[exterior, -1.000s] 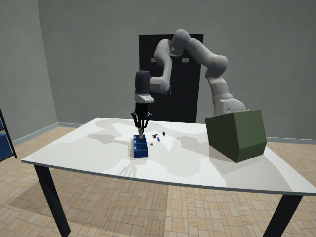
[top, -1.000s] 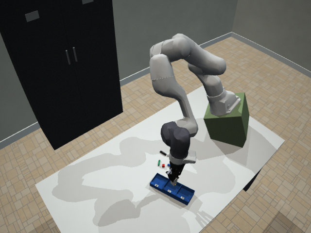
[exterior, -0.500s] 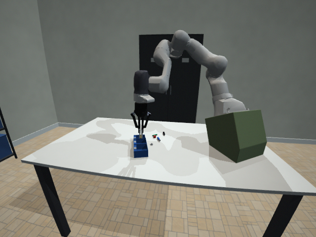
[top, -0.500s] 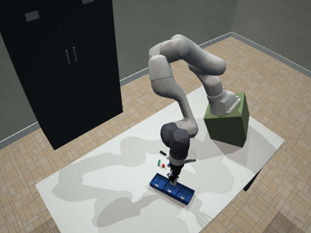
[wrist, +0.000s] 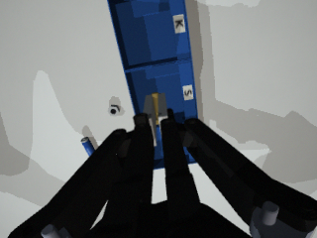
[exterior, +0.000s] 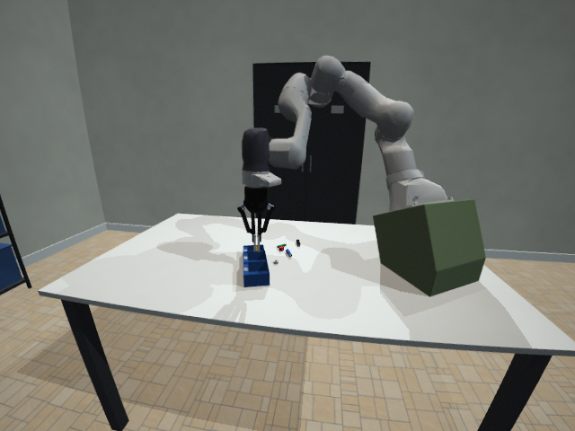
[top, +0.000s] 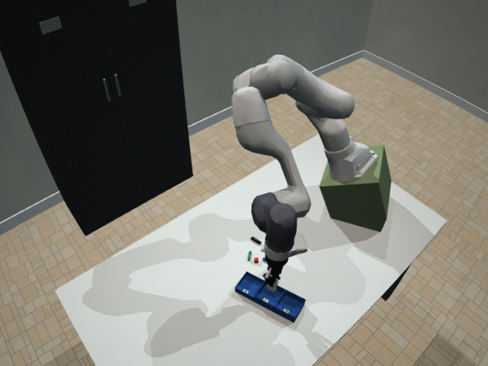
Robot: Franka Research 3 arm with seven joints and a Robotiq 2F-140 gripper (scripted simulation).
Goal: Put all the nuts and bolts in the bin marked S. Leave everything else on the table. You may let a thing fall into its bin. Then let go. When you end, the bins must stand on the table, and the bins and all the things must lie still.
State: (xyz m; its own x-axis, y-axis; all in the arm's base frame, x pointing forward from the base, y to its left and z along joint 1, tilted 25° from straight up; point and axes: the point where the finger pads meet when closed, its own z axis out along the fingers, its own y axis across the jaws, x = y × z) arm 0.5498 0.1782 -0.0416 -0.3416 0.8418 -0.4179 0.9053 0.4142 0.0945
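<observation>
Above the S bin [top: 271,297] [exterior: 258,256] [wrist: 170,81], my jaws [top: 271,287] [exterior: 256,244] are clenched on what looks like a brass bolt [exterior: 256,249] [wrist: 156,100], upright and ready to drop; a small grey nut [exterior: 276,262] [wrist: 114,110] lies outside, beside the bin
</observation>
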